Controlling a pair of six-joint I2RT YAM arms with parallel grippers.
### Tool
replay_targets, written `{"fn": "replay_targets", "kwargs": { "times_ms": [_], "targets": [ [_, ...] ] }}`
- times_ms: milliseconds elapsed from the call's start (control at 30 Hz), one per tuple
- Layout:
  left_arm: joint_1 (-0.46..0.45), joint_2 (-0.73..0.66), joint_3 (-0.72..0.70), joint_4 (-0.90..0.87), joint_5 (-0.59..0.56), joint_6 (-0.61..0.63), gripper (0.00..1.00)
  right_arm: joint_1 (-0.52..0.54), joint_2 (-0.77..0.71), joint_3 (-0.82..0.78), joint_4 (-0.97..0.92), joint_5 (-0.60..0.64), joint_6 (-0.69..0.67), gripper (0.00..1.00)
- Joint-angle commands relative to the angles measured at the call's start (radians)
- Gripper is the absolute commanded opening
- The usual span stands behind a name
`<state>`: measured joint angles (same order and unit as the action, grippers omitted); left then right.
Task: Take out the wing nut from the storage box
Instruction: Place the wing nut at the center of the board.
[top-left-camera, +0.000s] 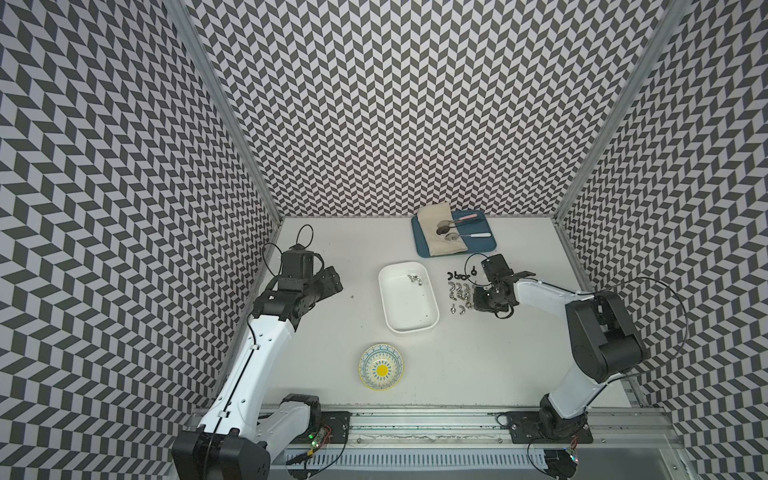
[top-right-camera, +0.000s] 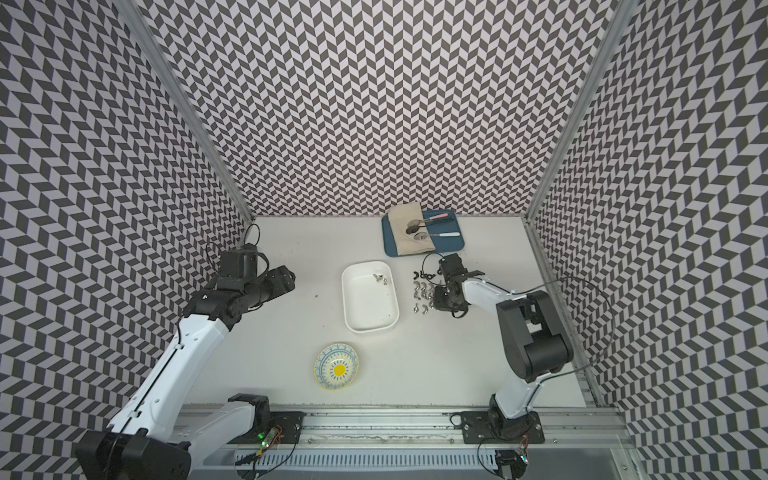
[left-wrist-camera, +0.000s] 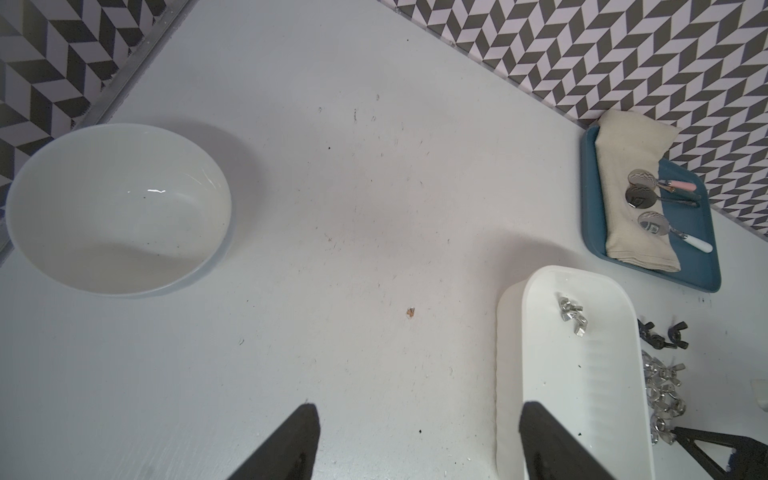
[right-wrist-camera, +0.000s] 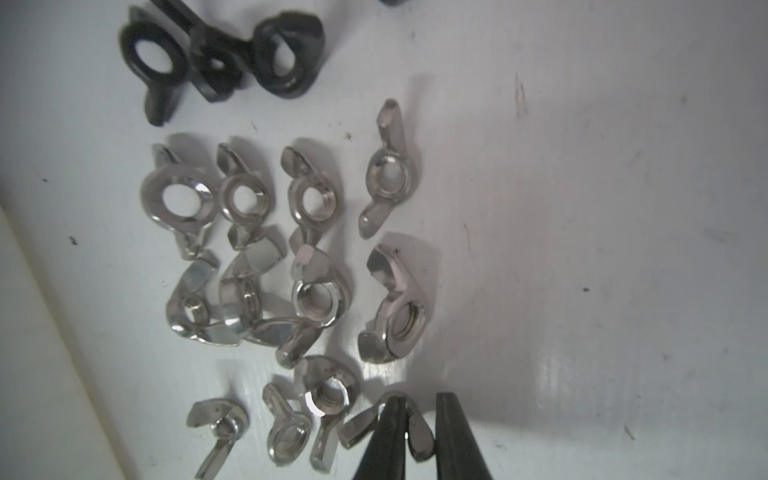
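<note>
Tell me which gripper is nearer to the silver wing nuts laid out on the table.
Right. The right gripper is down at the edge of the silver wing nuts; the left gripper is across the storage box from them.

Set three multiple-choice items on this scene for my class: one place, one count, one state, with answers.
1. The loose wing nuts on the table lie: A) between storage box and right arm B) in the patterned bowl C) in the white bowl
2. Spoons on the blue tray: A) one B) three C) five
3. The left claw is: A) shut on a nut B) gripping the box C) open, empty
Answers: A, they cluster beside the box's wall; B, pink, dark and white handles show; C, its fingers stand apart, holding nothing.
</note>
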<state>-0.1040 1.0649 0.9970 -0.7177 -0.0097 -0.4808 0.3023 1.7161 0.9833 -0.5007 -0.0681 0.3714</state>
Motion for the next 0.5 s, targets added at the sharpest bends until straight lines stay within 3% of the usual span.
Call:
{"fn": "replay_targets", "kwargs": {
  "times_ms": [0,467],
  "targets": [
    [0.006,0.005,0.003,0.022,-0.003,0.009,0.80,-0.007,0.002,0.003,0.011,-0.002,0.006,0.23],
    [0.006,0.010,0.002,0.034,-0.001,0.005,0.80,0.046,-0.065,0.251,-0.094,-0.002,0.016,0.35]
  ]
}}
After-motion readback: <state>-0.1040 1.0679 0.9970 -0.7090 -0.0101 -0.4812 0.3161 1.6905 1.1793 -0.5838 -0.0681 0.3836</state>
